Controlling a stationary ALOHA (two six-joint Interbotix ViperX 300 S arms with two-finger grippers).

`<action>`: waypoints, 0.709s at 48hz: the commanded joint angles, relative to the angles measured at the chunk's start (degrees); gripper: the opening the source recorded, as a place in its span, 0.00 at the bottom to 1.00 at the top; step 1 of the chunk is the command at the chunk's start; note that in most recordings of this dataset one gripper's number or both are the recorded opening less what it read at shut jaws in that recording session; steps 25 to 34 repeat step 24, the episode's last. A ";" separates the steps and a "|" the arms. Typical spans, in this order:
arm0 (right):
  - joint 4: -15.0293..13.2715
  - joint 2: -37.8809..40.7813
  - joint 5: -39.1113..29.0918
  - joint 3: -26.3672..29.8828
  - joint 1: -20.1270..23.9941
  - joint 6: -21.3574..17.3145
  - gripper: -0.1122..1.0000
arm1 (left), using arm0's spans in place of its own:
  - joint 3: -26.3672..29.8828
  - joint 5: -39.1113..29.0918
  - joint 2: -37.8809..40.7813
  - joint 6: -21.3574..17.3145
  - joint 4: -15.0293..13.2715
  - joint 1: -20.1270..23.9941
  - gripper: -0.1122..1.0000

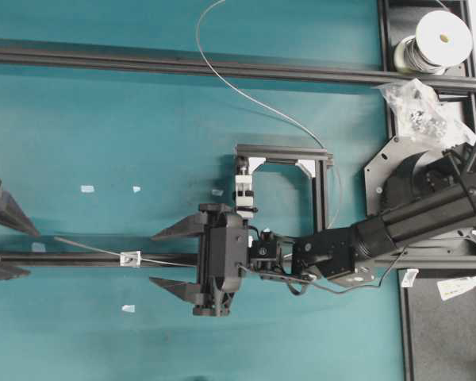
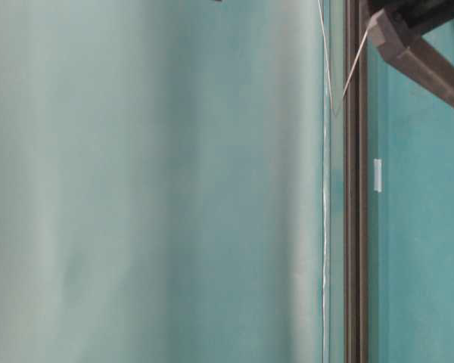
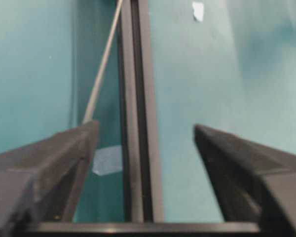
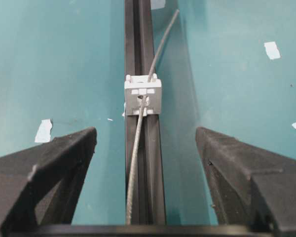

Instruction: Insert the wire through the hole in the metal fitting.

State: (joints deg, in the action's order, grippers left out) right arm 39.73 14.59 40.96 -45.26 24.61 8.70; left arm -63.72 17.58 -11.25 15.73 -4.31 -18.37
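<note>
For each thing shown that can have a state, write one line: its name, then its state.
wire: threaded through the fitting, tip sticking out beyond
metal fitting: seated on the rail
left gripper: jaws open, holding nothing
right gripper: jaws open, straddling the rail
spool: partly wound

The teal surface (image 1: 143, 317) carries black aluminium rails (image 1: 79, 259), small white tape scraps (image 1: 87, 189), a wire spool (image 1: 436, 40) and a bag of hardware (image 1: 420, 107).

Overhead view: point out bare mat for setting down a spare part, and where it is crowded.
Free: the teal mat between the upper rail and lower rail; also the mat below that rail. Crowded: around the right gripper, metal fitting and wire.
</note>
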 commanded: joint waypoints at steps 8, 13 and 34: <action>-0.09 -2.20 0.09 0.88 -0.18 0.00 0.91 | 0.44 0.26 -0.53 -0.35 0.18 -0.09 0.87; -0.09 -3.08 0.09 0.53 -0.09 0.09 0.91 | 0.70 0.70 -0.53 -0.62 0.18 0.00 0.87; -0.09 -5.89 0.09 -0.70 -0.09 2.29 0.91 | 0.97 1.67 -0.70 -2.20 1.23 1.41 0.87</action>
